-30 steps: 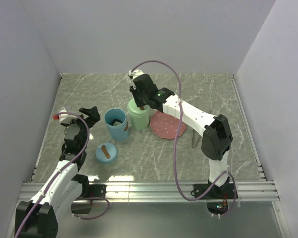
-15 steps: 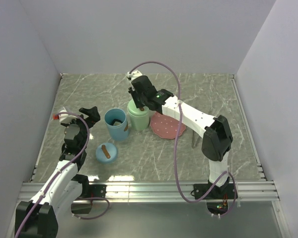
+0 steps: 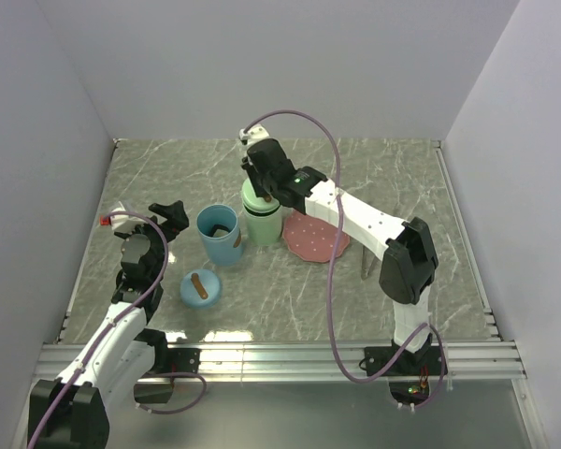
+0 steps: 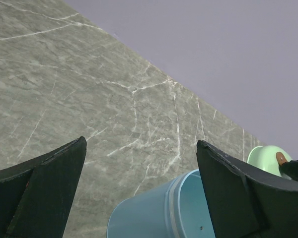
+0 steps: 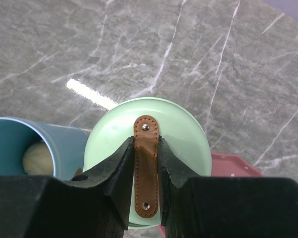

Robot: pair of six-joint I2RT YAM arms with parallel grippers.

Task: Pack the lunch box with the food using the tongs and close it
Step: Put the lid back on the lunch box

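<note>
On a pale-green round lid (image 5: pixel 186 141), a brown leather strap (image 5: pixel 146 166) is pinched by the right gripper (image 5: pixel 145 148); the left gripper (image 4: pixel 141 144) is spread wide.

Marble table (image 3: pixel 393 168): plate (image 3: pixel 315 237), tongs (image 3: pixel 366 265), blue lid (image 3: pixel 200 287)

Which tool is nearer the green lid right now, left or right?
Right. The right tool grips the green lid's brown strap; the left tool hangs open beyond the blue container.

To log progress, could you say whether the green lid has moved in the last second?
Yes: the green lid, pinched by the right tool, shifted slightly up-image relative to the blue cup.
</note>
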